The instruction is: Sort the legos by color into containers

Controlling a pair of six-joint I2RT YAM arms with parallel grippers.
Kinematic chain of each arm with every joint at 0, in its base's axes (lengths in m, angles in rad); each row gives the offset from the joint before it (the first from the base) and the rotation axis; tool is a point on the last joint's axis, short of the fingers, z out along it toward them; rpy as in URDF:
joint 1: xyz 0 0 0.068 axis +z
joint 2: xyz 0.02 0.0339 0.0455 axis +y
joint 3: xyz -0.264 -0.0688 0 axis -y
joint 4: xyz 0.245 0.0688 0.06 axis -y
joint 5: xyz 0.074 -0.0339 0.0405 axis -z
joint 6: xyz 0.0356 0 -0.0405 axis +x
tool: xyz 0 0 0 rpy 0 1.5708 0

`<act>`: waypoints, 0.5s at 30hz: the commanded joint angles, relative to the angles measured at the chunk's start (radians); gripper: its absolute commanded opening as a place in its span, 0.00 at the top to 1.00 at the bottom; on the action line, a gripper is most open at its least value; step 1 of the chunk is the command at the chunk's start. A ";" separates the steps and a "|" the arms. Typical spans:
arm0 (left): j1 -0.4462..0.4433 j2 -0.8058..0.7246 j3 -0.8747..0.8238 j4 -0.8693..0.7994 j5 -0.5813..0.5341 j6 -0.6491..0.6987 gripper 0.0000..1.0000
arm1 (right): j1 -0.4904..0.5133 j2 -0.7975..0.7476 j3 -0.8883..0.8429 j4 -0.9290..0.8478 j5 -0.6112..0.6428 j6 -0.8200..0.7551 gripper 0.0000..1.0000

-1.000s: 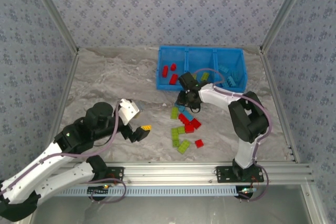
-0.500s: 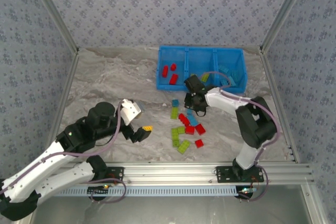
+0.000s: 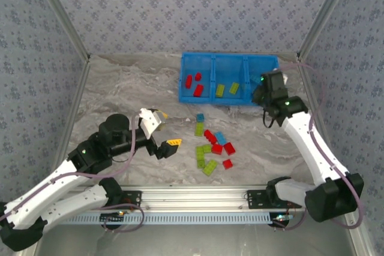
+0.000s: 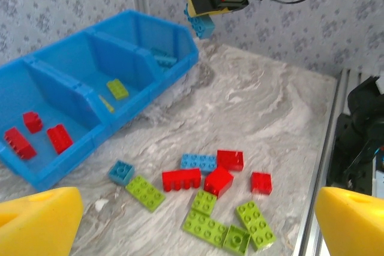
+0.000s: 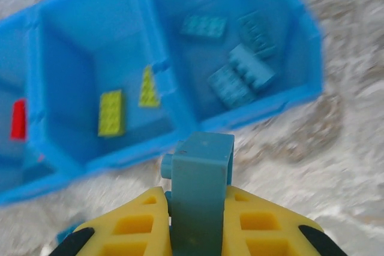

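Carrying pincer: right gripper, clenched on one light blue brick; a second ago low over the pile and closing, now raised and swung to 1 o'clock of it, at the 3 o'clock end of the bin
Held brick: pinched by its lower part between the yellow fingers, standing upright, studs to the side; from the left wrist camera seen in the air above the bin's end corner
Meaning for the task: pick done, carry nearly done; as a judgement, only a release into the right compartment left, the correct one, with several light blue bricks already inside
Pile: red, lime green and two light blue bricks, lying on the table at 6 o'clock of the bin, not yet sorted
Other compartments: red bricks in the left compartment at the 9 o'clock end, two lime green ones in the middle compartment
Left gripper: released wide, empty, hovering at 9 o'clock of the pile, nearly where it was a second ago
Hidden: right compartment covered by the right gripper in the top view; bottom of the held brick buried between the fingers
Cut off: left compartment at the 9 o'clock edge of the right wrist view; left gripper's fingers at the 6 o'clock corners of the left wrist view
Hard to make out: right wrist view blurred; brick right over the compartment or short of its near wall, cannot tell
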 commanded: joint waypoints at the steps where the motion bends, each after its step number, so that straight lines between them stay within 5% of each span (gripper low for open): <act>1: -0.005 0.009 -0.005 0.129 0.048 -0.046 0.01 | -0.123 0.148 0.106 0.024 -0.095 -0.130 0.84; 9: -0.006 0.071 0.023 0.115 -0.003 -0.142 0.01 | -0.210 0.595 0.425 0.043 -0.150 -0.150 0.72; 15: -0.005 0.149 0.081 -0.015 -0.272 -0.353 0.01 | -0.214 0.740 0.615 -0.061 -0.163 -0.138 0.53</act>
